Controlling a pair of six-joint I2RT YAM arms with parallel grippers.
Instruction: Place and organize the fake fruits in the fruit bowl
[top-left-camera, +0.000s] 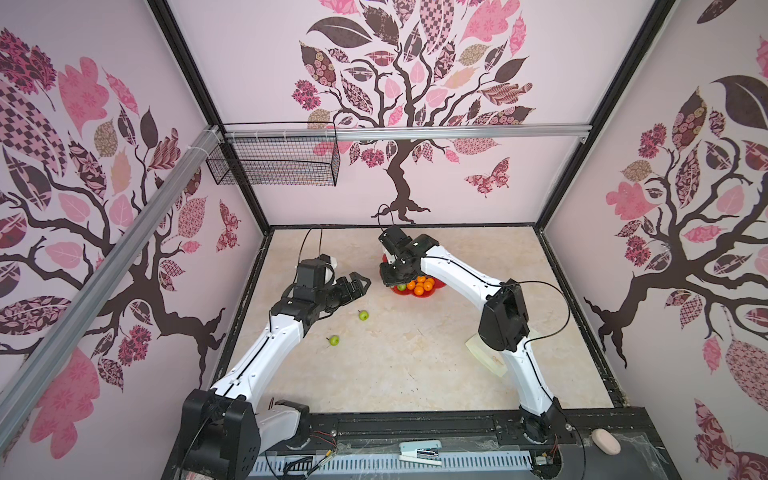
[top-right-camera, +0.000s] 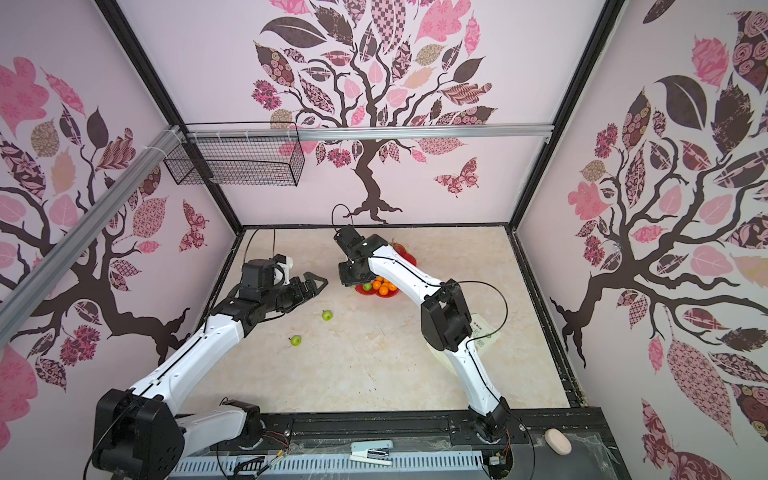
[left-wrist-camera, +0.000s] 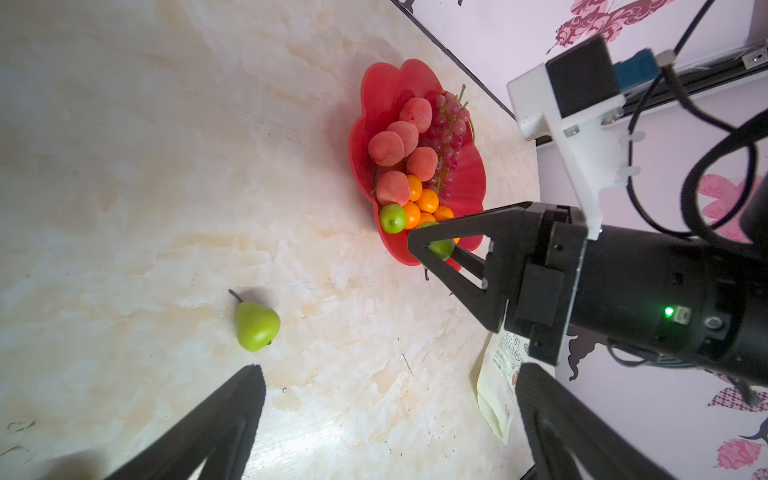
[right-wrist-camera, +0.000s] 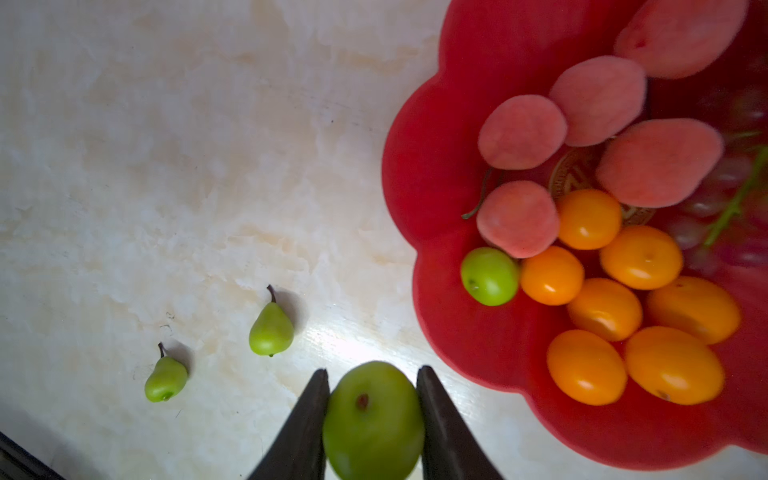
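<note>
Worktop of pale, marble-patterned board (top-left-camera: 415, 365) carries everything. Toward its far middle sits the fruit bowl (right-wrist-camera: 419, 158), a shallow glossy red dish with a scalloped flower rim, already well filled.

The right tool (right-wrist-camera: 372, 372), black and two-fingered, is clamped on a green plastic pear (right-wrist-camera: 372, 424), one finger on each flank. It holds the pear raised at the bowl's near-left edge. Gripping across the widest part probably keeps the smooth pear from slipping out. The left tool (left-wrist-camera: 390, 374) hangs left of the bowl with its fingers spread wide and nothing between them, seemingly ready for the loose fruit.

A flat cream printed pouch (left-wrist-camera: 494, 386) lies at the right, partly under the right arm, and looks irrelevant to the job.

Inside the bowl, the long dark-red grape bunch (left-wrist-camera: 449, 124) lies along the far-right side. Pink-red fuzzy peaches (right-wrist-camera: 521, 133) fill the far and middle part, and small glossy oranges (right-wrist-camera: 642, 257) cluster at the near side, so like appears grouped with like. A green apple (right-wrist-camera: 489, 276) rests by the left rim, touching a peach and an orange; the held pear most likely belongs beside it.

Two small green pears (right-wrist-camera: 271, 330) lie on the worktop, near-left of the bowl and apart from each other, not yet collected.
</note>
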